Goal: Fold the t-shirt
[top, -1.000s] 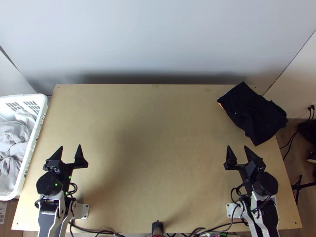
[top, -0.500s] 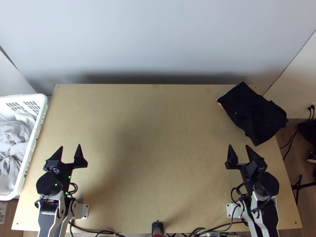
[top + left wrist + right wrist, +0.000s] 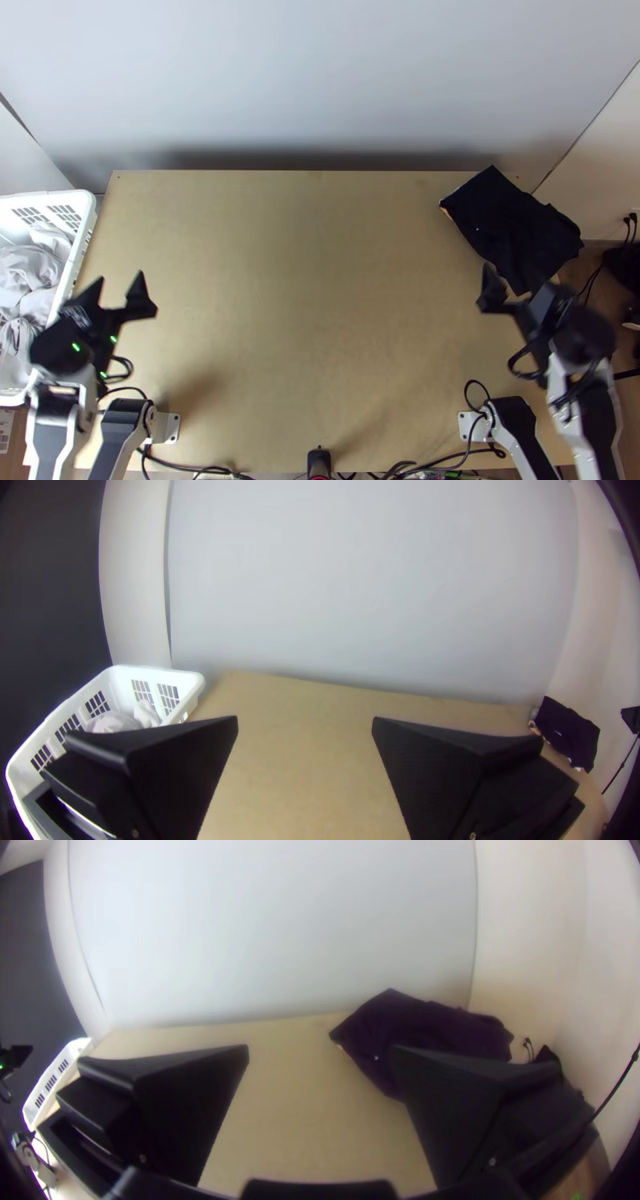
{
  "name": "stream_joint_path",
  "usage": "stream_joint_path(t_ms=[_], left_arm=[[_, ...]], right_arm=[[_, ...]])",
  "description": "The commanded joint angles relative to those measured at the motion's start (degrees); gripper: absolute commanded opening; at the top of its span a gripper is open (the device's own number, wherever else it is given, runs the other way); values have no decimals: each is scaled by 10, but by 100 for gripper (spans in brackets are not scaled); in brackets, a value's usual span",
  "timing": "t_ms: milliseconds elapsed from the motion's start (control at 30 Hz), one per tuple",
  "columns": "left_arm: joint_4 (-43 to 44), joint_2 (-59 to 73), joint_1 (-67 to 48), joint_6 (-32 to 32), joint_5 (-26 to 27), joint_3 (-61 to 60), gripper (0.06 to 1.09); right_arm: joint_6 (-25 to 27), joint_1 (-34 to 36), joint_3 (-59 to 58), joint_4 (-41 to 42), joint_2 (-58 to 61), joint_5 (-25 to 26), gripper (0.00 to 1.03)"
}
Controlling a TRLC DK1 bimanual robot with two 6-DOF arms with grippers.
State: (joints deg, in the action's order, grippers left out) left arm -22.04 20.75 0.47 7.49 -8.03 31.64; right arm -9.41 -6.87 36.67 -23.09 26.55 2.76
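Note:
In the top view my left gripper (image 3: 120,280) is open with nothing between its fingers, at the table's left side beside the basket. My right gripper (image 3: 518,280) stands open at the table's right side, its tips by the near edge of a dark cloth (image 3: 512,228). That cloth lies flat in a folded, roughly rectangular shape at the far right corner, partly past the table's edge. In the left wrist view the left gripper (image 3: 305,720) has its fingers wide apart. In the right wrist view one finger of the right gripper (image 3: 320,1050) covers part of the dark cloth (image 3: 427,1030).
A white basket (image 3: 70,284) with crumpled light grey cloth (image 3: 32,276) stands against the left side of the wooden table (image 3: 304,304). A pale wall rises behind the table. Cables run along the near edge.
My left gripper has moved left and a little up the picture, toward the basket. My right gripper has moved right and up, toward the dark cloth. The cloths have stayed in place.

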Motion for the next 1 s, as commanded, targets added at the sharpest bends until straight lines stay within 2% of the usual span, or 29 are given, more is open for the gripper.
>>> stream_joint_path(t_ms=[0, 133, 200, 300, 367, 433, 533, 633, 833, 967], left_arm=[[-142, 212, 11, 20, 0, 240, 104], [-195, 295, 77, 53, 0, 329, 104], [-198, 315, 115, 74, -1, 342, 104], [-199, 337, 196, 81, 2, 350, 104], [-210, 340, 228, 76, -3, 346, 104], [-201, 348, 308, 75, -3, 345, 104], [-199, 363, 403, -8, -5, 339, 104], [-179, 412, 485, -16, -4, 338, 104], [-187, 591, 574, -17, 3, 409, 104], [-175, 707, 594, -61, 9, 477, 104]], right_arm=[[-37, -2, 252, -122, 179, -1, 98], [-55, 34, 380, -245, 300, 0, 98], [-49, 50, 396, -265, 319, 0, 98], [28, 43, 379, -272, 308, -12, 98], [55, 26, 368, -274, 292, -24, 98], [72, 14, 366, -281, 282, -72, 98], [72, 13, 366, -289, 287, -110, 98], [73, 3, 365, -305, 297, -116, 98], [92, -22, 378, -339, 316, -122, 98], [106, -38, 388, -370, 321, -141, 98]])
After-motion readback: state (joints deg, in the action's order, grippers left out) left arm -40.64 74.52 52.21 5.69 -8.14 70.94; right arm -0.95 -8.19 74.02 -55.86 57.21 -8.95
